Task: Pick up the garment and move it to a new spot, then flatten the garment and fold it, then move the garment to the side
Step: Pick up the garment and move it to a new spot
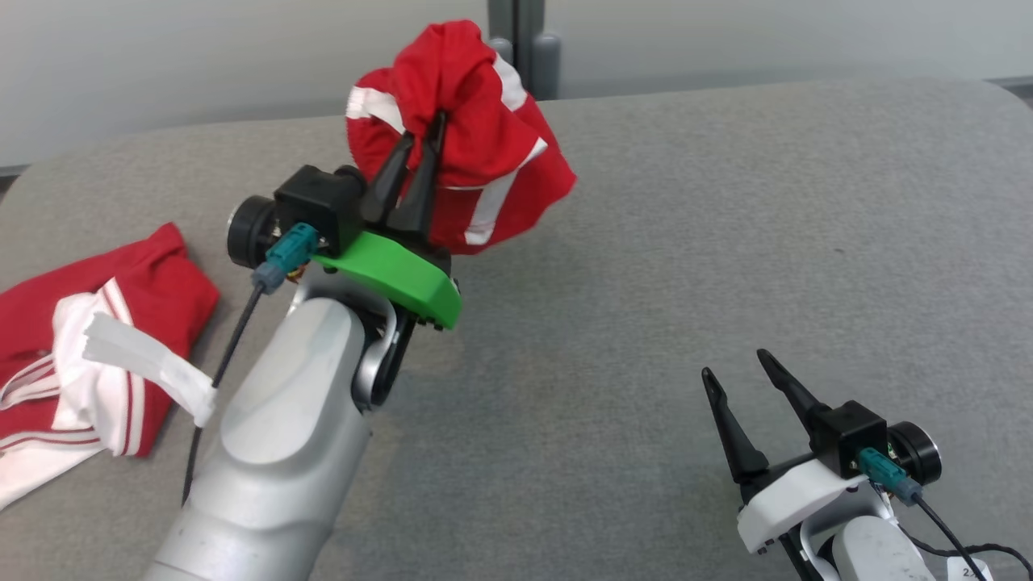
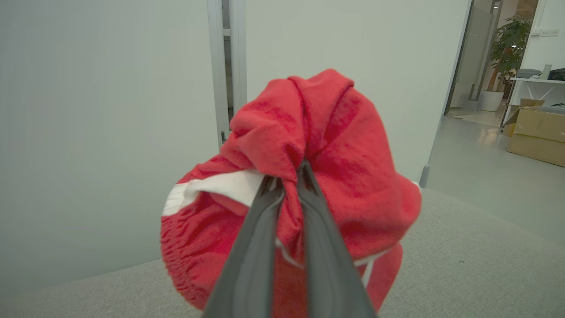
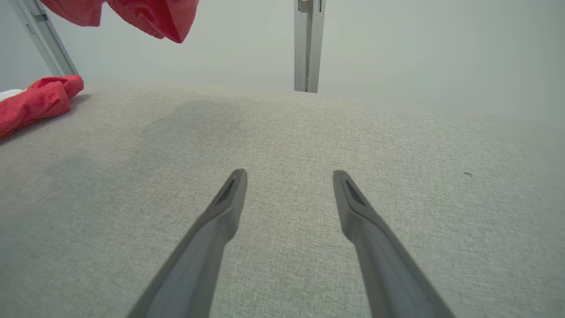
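The garment is a bunched red jersey with white bands, hanging above the grey padded table at the far middle. My left gripper is shut on a fold of it, fingers pointing up into the cloth. In the left wrist view the garment bulges around the left gripper, whose tips pinch red fabric. Its lettering and tag are hidden. My right gripper is open and holds nothing, low over the near right of the table. From the right wrist, the right gripper has its fingers spread, and the garment's hem hangs at top left.
A second red-and-white cloth lies crumpled on the table's left edge, also visible as the cloth at the left of the right wrist view. A pale wall with a metal post stands behind the table. Cardboard boxes sit to the right of a far doorway.
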